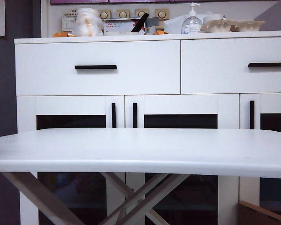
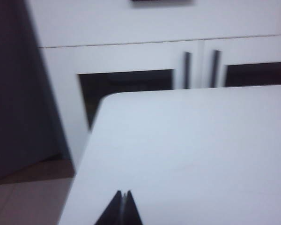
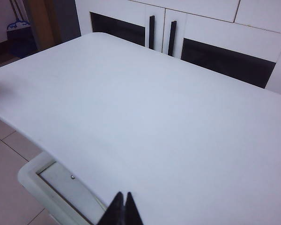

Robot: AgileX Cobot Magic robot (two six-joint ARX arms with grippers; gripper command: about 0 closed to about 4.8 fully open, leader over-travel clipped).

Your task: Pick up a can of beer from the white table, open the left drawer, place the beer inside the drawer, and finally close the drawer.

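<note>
A white table (image 1: 140, 150) fills the lower half of the exterior view, its surface seen almost edge-on, with crossed white legs beneath. Behind it stands a white cabinet (image 1: 25, 112). The left drawer (image 1: 97, 67) is shut, flush with the cabinet front, and its short black bar handle (image 1: 95, 67) lies level. The right drawer (image 1: 235, 65) beside it is shut too. Below the drawers are dark-glass doors (image 1: 70, 123) with upright black handles.

On top of the cabinet sits a row of clutter: a clear pump bottle (image 1: 192, 22), a pale egg tray (image 1: 234, 25), a white bundle (image 1: 87, 22) and a flat box (image 1: 124, 26).

The can of beer does not show in any view; the surface of the table is bare in all three, so where the can is cannot be told from these pictures.

Neither arm shows in the exterior view. In the left wrist view, which is blurred, the left gripper (image 2: 123, 206) hangs above a rounded corner of the table (image 2: 192, 154), its fingers (image 2: 116, 208) clenched together on nothing. The cabinet doors and, probably, the edge of the drawer handle lie beyond.

In the right wrist view the right gripper (image 3: 123, 208) hovers over the near edge of the table (image 3: 145, 122), its fingers (image 3: 116, 208) likewise clenched and empty. A tiled floor (image 3: 4, 154) and a white frame (image 3: 61, 187) show below the edge.
</note>
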